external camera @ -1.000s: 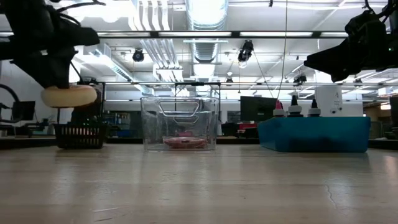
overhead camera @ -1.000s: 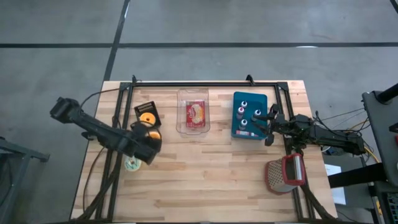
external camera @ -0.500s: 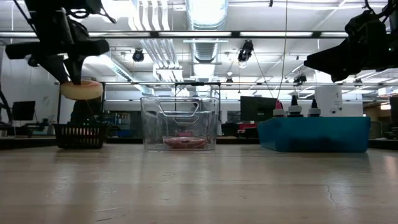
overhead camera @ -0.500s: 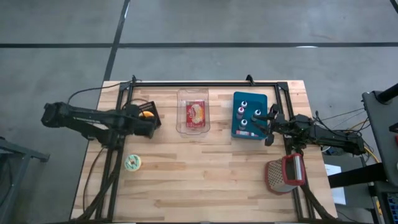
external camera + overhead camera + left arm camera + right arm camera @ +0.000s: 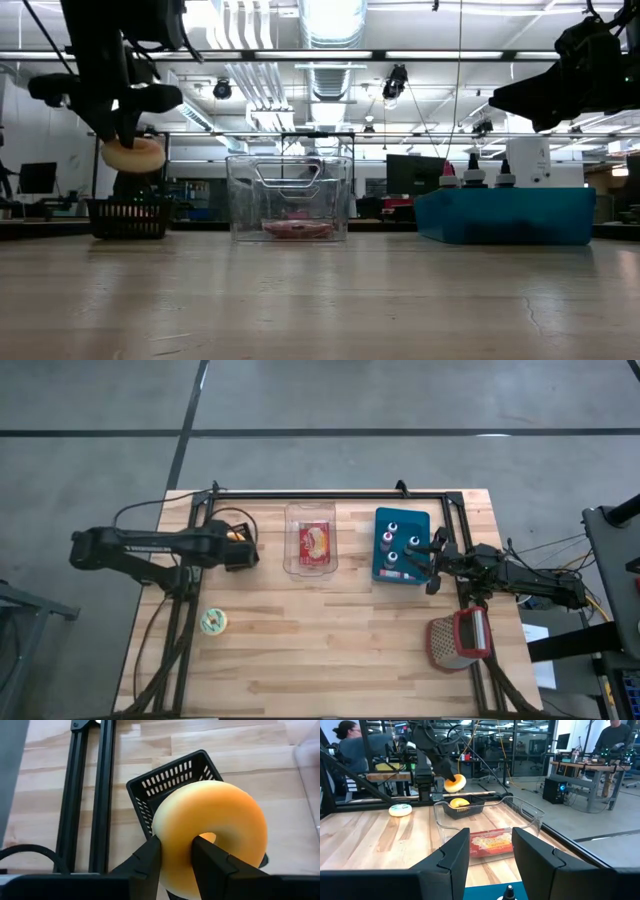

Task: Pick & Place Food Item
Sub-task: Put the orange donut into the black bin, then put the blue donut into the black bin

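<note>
1 donut (image 5: 210, 827) (pinched) in left fingers (image 5: 145, 862) above black basket (image 5: 170, 777)

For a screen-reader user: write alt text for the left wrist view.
The left tool grips a plain orange-tan doughnut by its ring, one finger through the hole, held above a small black slotted basket. Below lies the light wooden table, crossed by black frame rails.

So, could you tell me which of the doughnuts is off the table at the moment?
The plain orange doughnut, held by the left gripper above the black basket. The green-frosted doughnut lies on the table, and another orange one sits in the basket.
</note>
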Tool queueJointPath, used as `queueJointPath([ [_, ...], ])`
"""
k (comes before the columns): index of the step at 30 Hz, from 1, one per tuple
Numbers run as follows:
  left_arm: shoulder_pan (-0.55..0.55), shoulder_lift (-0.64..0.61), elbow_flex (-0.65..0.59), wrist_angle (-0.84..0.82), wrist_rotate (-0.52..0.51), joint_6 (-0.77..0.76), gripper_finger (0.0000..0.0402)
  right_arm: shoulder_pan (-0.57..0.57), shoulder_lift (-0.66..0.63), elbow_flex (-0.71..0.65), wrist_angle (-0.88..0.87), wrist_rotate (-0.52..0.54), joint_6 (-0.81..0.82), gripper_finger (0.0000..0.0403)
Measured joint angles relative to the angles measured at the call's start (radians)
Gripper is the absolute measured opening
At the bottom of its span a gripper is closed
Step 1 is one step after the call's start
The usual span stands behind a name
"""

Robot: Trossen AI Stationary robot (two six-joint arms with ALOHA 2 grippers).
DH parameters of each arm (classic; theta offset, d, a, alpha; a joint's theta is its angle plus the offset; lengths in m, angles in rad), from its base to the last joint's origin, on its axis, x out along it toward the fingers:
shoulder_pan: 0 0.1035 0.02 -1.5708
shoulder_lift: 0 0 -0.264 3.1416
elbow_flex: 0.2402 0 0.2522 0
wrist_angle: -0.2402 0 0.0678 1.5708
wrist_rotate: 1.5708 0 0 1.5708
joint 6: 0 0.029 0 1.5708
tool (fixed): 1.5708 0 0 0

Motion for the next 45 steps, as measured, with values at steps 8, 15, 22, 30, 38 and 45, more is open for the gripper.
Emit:
queueJointPath([
  [8,0.034,0.06,-0.052,0.048,-0.005,0.041,0.0104,0.0,0.0,0.0,0.0,0.0,0.002,0.0141],
  [15,0.071,0.061,-0.123,0.168,0.03,0.12,0.0104,0.0,0.0,0.0,0.0,0.0,0.0,0.0141],
  [22,0.072,0.061,-0.146,0.189,0.049,0.126,0.0104,0.0,0.0,0.0,0.0,0.0,0.003,0.0141],
  [30,0.072,0.06,-0.146,0.193,0.049,0.125,0.0117,0.0,0.0,0.0,0.0,0.0,0.001,0.0141],
  [38,0.073,0.06,-0.146,0.196,0.051,0.122,0.0167,0.0,0.0,0.0,0.0,0.0,0.0,0.0141],
  [45,0.073,0.058,-0.138,0.197,0.064,0.128,0.0206,0.0,0.0,0.0,0.0,0.0,0.001,0.0141],
])
